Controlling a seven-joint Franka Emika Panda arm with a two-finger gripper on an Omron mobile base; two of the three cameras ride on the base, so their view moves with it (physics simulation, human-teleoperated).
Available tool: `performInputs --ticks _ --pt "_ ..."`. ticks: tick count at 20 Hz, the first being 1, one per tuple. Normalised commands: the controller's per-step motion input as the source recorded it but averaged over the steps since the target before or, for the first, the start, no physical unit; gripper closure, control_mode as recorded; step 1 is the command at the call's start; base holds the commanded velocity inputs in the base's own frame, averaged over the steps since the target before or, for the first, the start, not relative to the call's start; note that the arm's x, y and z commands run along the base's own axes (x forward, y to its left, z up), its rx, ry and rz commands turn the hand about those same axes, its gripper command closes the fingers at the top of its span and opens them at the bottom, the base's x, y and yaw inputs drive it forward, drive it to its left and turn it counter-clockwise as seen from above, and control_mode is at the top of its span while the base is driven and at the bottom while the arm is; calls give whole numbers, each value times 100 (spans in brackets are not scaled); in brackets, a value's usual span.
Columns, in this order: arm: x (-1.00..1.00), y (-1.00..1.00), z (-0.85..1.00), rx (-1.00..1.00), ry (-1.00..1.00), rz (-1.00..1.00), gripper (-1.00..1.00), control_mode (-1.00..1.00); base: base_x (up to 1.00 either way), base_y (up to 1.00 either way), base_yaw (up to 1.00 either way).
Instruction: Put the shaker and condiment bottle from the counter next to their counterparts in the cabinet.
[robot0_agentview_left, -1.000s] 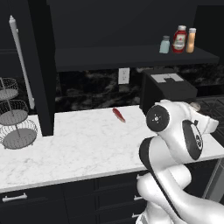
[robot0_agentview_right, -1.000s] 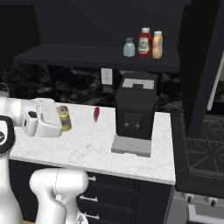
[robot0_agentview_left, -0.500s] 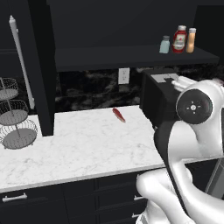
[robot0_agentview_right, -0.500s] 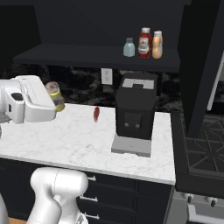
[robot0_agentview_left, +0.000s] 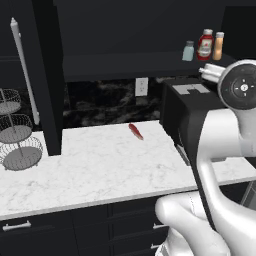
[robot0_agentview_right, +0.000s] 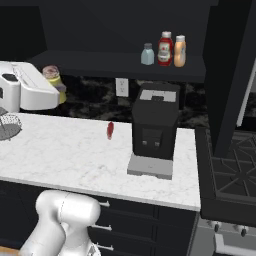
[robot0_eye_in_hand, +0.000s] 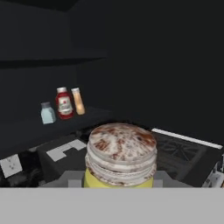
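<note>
My gripper (robot0_agentview_right: 50, 90) is shut on the shaker (robot0_agentview_right: 53, 77), a stubby yellow-green cylinder held high above the left part of the counter (robot0_agentview_right: 65, 155). In the hand view the shaker's (robot0_eye_in_hand: 120, 153) mottled grey cap sits close at the bottom, upright between the fingers. On the cabinet shelf (robot0_agentview_right: 115, 65) stand the pale blue shaker (robot0_agentview_right: 147, 54), the red bottle (robot0_agentview_right: 165, 49) and the orange condiment bottle (robot0_agentview_right: 180, 51) in a row. The same three are in the left base view: blue shaker (robot0_agentview_left: 188, 51), red bottle (robot0_agentview_left: 205, 45), condiment bottle (robot0_agentview_left: 218, 46).
A black coffee machine (robot0_agentview_right: 155, 127) stands on the counter under the shelf. A small red pepper (robot0_agentview_right: 110, 130) lies left of it. A wire basket stand (robot0_agentview_left: 20, 145) is at the counter's far left. A stove (robot0_agentview_right: 230, 170) adjoins on the right.
The arm has lifted the shaker from just above the counter up to about shelf height. The things on the shelf and the counter have stayed put.
</note>
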Motion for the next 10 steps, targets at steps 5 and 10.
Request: performInputs --ticks 5,10 --pt "72 -4 13 0 0 11 100 -100 0 0 0" --pt "60 -2 8 -5 -1 13 100 -100 0 0 0"
